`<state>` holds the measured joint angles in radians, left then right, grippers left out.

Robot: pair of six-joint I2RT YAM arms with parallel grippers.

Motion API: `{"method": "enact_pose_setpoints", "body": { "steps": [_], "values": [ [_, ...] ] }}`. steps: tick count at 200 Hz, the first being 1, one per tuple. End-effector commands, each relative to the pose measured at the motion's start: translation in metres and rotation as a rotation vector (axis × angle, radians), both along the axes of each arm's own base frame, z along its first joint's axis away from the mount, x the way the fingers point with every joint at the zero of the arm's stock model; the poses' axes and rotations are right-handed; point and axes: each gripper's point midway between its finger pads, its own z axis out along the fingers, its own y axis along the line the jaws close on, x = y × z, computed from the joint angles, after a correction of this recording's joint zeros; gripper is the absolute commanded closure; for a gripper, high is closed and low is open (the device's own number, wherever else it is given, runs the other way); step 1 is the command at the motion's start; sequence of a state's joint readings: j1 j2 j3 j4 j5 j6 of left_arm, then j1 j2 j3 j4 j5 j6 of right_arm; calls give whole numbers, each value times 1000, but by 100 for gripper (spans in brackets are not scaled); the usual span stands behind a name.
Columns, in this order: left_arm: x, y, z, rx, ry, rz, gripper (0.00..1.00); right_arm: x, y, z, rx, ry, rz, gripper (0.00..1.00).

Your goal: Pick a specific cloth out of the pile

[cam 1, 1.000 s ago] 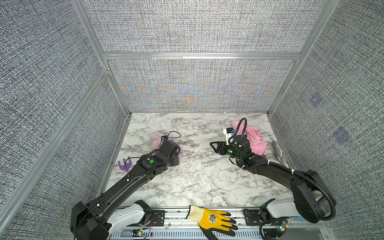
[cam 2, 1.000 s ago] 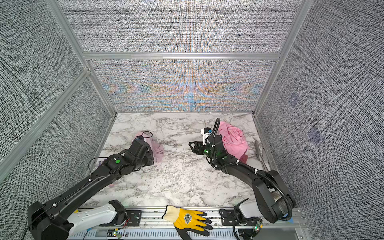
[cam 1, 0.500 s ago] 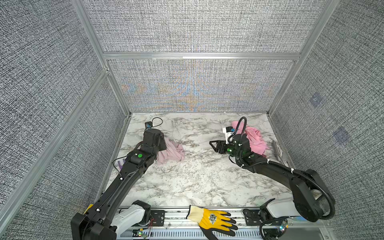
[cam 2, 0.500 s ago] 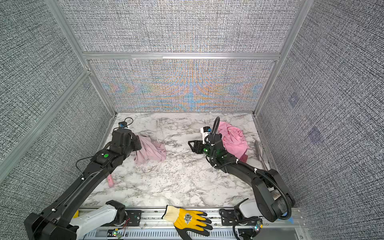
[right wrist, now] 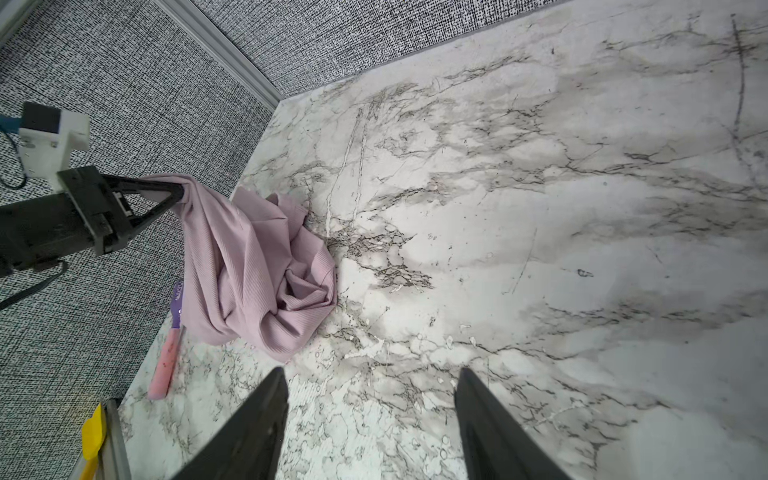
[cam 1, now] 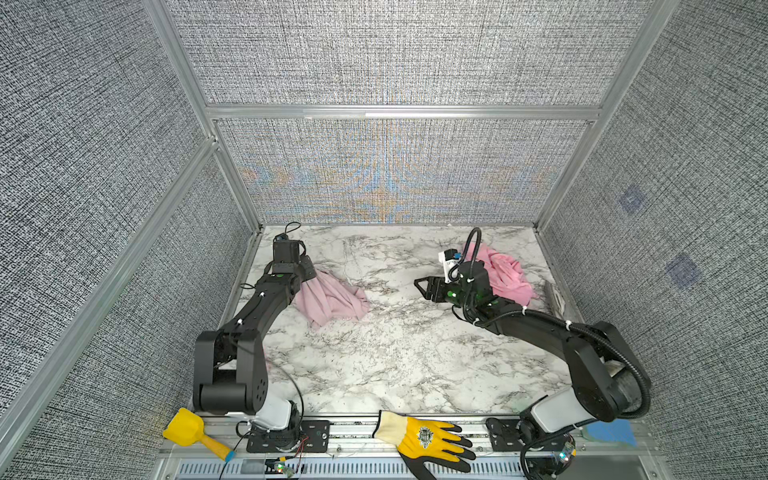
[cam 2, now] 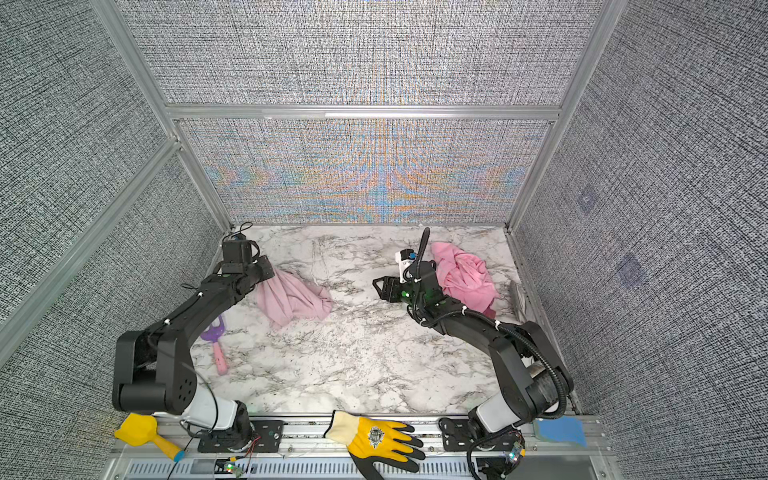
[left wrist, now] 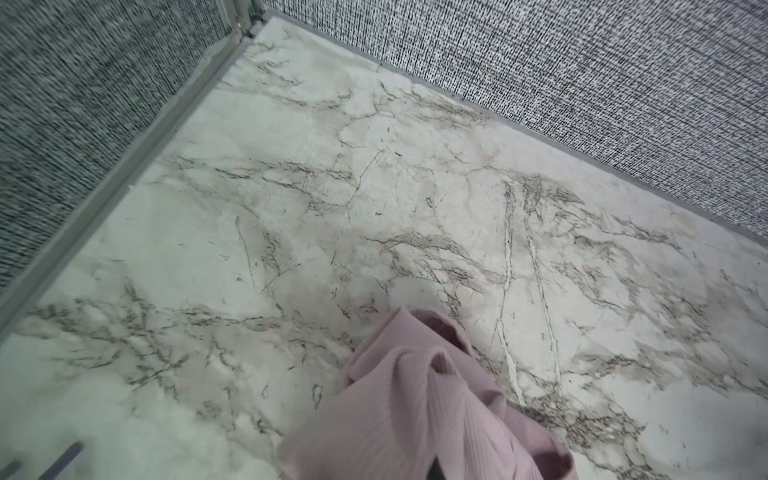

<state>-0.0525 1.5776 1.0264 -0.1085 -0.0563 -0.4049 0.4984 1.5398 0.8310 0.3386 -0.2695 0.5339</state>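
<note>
Black arms, white bases, cables

Lab robot test cell: grey woven panels (cam 1: 386, 54) in aluminium frame (cam 1: 399, 112) enclosed marble-pattern tabletop (cam 1: 395, 353); two arms were bolted to front rail (cam 1: 345, 432); work glove (cam 1: 424, 440) lay there.

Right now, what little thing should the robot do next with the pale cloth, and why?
Probably let it go. The left gripper is shut on one corner of the cloth, but the rest slumps bunched on the table. The pile sits apart at the far right, so releasing it should disturb nothing.
</note>
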Motion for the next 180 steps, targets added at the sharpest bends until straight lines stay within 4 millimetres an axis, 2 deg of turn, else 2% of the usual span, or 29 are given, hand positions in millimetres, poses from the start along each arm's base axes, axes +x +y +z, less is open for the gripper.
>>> {"method": "enact_pose_setpoints", "body": {
  "steps": [1, 29, 53, 65, 77, 86, 100, 140, 161, 180],
  "values": [
    [23, -8, -7, -76, -38, -32, 100, 3, 1, -3, -20, 4, 5, 34],
    [31, -15, -45, -126, 59, -62, 100, 5, 0, -9, -29, 16, 0, 34],
    [32, -23, -70, -158, 115, -88, 100, 7, 0, -15, -44, 38, -2, 34],
    [28, -25, -76, -173, 123, -96, 78, 7, -1, -13, -47, 39, -1, 34],
    [25, -26, -76, -174, 120, -98, 65, 5, -3, -11, -49, 32, -6, 34],
    [22, -24, -70, -167, 111, -99, 59, 4, -5, -8, -50, 24, -13, 34],
    [18, -22, -55, -151, 92, -97, 57, 1, -8, -5, -50, 17, -17, 34],
    [-5, -25, 9, -120, -14, -112, 51, -12, -17, 6, -44, -6, -28, 34],
    [-27, -35, 33, -70, -49, -118, 48, -20, -23, 10, -40, -20, -39, 34],
    [-50, -59, 44, -9, -56, -161, 46, -27, -29, 11, -39, -30, -49, 34]
  ]
}}
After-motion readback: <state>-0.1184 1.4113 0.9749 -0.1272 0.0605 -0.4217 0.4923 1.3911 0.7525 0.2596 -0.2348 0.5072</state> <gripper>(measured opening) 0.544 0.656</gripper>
